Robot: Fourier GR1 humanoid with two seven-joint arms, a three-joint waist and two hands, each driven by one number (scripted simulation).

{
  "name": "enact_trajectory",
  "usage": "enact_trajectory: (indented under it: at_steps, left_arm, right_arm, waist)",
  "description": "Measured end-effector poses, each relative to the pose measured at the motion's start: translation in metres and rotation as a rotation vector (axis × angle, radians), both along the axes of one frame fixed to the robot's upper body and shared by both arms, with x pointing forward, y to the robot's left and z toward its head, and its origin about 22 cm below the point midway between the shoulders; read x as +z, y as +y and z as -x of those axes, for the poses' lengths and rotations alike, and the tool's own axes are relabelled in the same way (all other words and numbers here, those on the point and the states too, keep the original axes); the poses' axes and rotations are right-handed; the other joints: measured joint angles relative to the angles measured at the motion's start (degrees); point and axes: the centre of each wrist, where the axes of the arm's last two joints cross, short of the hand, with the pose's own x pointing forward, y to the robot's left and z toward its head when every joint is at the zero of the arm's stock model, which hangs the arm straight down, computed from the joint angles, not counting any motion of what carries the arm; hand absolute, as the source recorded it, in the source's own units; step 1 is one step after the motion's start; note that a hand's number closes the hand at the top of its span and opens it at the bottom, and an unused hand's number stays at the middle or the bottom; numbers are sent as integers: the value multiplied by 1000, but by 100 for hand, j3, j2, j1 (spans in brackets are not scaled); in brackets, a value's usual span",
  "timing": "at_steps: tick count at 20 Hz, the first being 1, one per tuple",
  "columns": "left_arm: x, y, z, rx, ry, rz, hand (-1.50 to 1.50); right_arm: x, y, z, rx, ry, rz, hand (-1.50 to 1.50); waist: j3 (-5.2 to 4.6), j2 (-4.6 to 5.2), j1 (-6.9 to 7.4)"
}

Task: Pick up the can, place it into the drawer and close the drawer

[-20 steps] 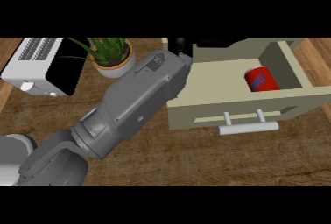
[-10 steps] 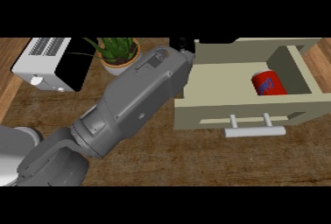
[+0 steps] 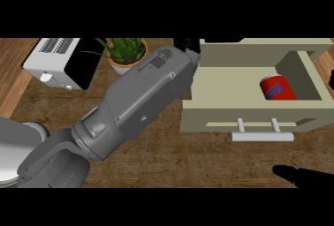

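The red can (image 3: 277,87) lies on its side inside the open beige drawer (image 3: 215,110), against the drawer's right wall. The drawer's pale handle (image 3: 261,136) sticks out toward me at the front. My left forearm (image 3: 137,106) runs from the lower left up to the drawer's left rear corner, where only a sliver of the black left hand (image 3: 190,44) shows, apart from the can. Part of my right hand (image 3: 305,176) shows as a dark shape at the lower right, below the handle and not touching it.
A white toaster (image 3: 55,62) stands at the back left with a potted plant (image 3: 124,55) beside it. The drawer sits on a wooden counter (image 3: 195,163), with bare wood in front of it.
The drawer and can now sit lower and further right in view, while the toaster and the plant sit further right but slightly higher. My right hand has come into view at the lower right. The can has stayed in the drawer.
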Motion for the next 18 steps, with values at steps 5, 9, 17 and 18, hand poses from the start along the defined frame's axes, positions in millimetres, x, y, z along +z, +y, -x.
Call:
enact_trajectory:
  at_steps: [5, 9, 17, 18]
  left_arm:
    - [0, 7, -2, 9, 5, -5, -150]
    - [3, 18, -5, 18, 9, -12, -150]
    - [15, 40, -8, 42, 6, -33, -150]
    - [15, 43, -9, 45, 7, -34, -150]
  right_arm:
    - [-12, 24, -41, -17, -15, 113, -150]
    - [-21, 45, -74, -18, -11, 211, -150]
    - [-48, 67, -131, -29, 27, 449, -150]
    - [-52, 69, -137, -37, 32, 472, -150]
  waist:
    - [-1, -16, 95]
    - [-2, -32, 153]
    - [-1, -39, 207]
    - [-1, -39, 209]
